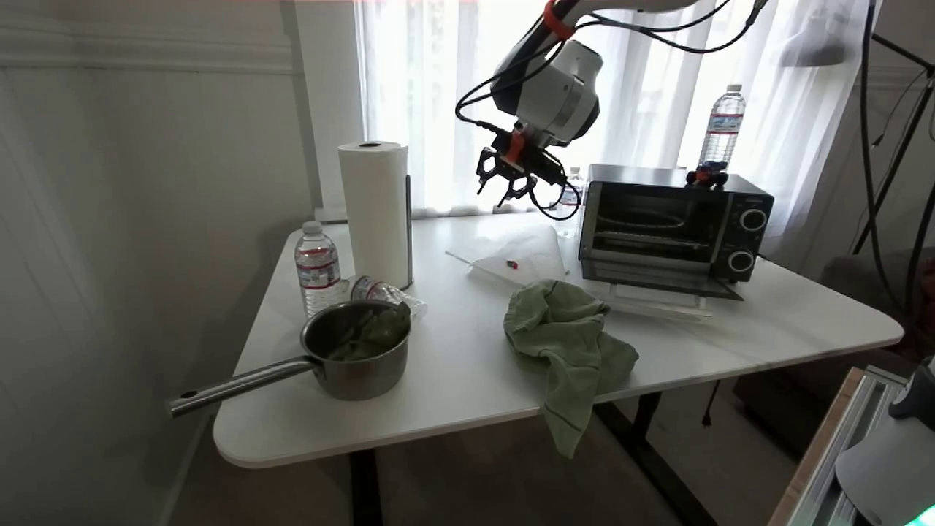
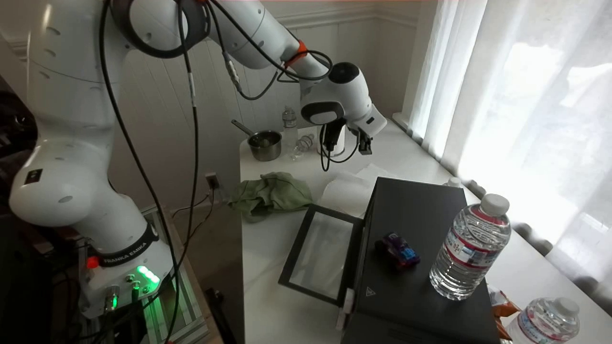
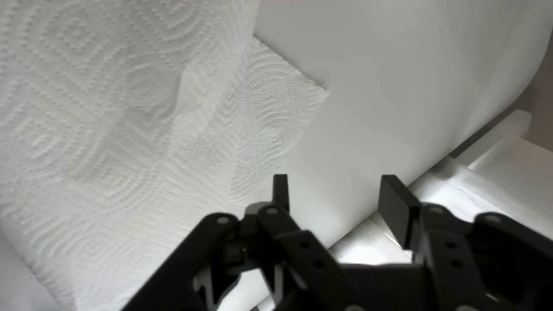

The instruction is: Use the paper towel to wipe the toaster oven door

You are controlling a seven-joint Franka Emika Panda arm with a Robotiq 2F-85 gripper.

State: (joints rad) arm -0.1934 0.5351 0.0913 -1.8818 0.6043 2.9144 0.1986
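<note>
A white paper towel (image 1: 527, 245) lies on the table between the towel roll and the toaster oven (image 1: 672, 176). It also shows in an exterior view (image 2: 346, 193) and fills the left of the wrist view (image 3: 142, 125), with a folded edge. The toaster oven door (image 2: 322, 253) is swung down open with its glass facing up; it also shows in an exterior view (image 1: 657, 277). My gripper (image 1: 490, 199) is above the towel's back edge, apart from it. In the wrist view its fingers (image 3: 333, 179) stand wide apart with nothing between them.
A paper towel roll (image 1: 374, 212), water bottle (image 1: 318, 270), fallen bottle (image 1: 386, 292) and pot (image 1: 358, 365) stand left. A green cloth (image 1: 562, 321) hangs over the front edge. A bottle (image 2: 471, 251) and toy car (image 2: 400, 249) sit atop the oven. Curtains (image 1: 438, 109) hang behind.
</note>
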